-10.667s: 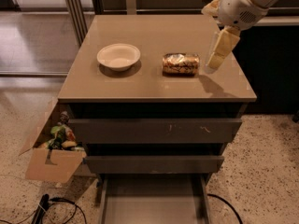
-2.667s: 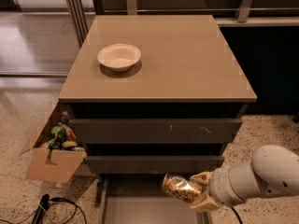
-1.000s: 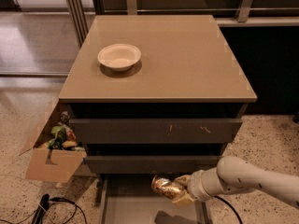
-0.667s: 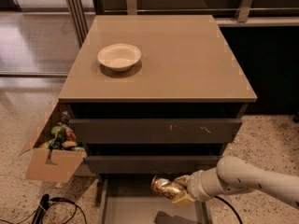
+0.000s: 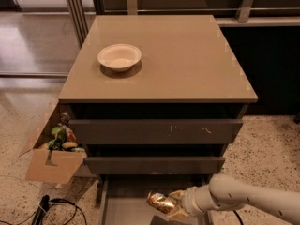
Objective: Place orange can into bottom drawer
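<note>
The orange can (image 5: 160,202) is a shiny orange-gold can lying sideways in my gripper (image 5: 172,206), which is shut on it. I hold it just above the floor of the bottom drawer (image 5: 126,205), which is pulled out at the foot of the grey-brown cabinet (image 5: 157,135). My white arm (image 5: 243,201) reaches in from the lower right. The drawer's front part is cut off by the frame's bottom edge.
A white bowl (image 5: 119,56) sits on the cabinet top (image 5: 187,64) at the left. The two upper drawers (image 5: 154,131) are closed. A cardboard box (image 5: 51,161) of items stands on the floor at the cabinet's left, with a black cable (image 5: 61,207) below it.
The can has gone from the cabinet top down to the open bottom drawer in my gripper. Over the last second it has shifted slightly left and lower.
</note>
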Tool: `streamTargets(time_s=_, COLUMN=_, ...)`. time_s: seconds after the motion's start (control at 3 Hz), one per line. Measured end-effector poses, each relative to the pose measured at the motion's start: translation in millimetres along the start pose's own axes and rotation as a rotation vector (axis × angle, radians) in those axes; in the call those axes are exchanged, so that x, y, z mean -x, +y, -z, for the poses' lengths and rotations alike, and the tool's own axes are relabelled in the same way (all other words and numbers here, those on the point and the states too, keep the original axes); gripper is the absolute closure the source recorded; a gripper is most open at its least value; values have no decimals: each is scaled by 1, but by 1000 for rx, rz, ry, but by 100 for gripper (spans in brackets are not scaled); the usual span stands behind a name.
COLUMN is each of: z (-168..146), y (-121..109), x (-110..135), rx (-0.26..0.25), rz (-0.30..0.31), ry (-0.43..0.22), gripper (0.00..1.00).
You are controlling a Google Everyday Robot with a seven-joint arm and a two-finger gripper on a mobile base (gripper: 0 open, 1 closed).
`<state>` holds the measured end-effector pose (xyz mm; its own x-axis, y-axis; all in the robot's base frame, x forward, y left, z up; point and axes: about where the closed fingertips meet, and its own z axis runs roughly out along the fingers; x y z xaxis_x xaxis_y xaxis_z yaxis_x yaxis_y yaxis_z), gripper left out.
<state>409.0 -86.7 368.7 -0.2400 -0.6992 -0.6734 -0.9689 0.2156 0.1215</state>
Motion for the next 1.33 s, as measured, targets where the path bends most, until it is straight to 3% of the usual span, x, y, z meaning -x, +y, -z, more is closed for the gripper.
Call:
streamTargets(time_s=0.67, z=-68, y=-17, x=-54, rx=-1, rz=-19, ry=-22, gripper=100)
streamTargets(time_s=1.0, z=-98, y=-47, x=-75, rx=-3, rz=-26, ry=0, gripper=100)
streamTargets(time_s=1.33, z=-100, y=-46, x=-75, rx=0, rz=-25, ry=-4, gripper=100)
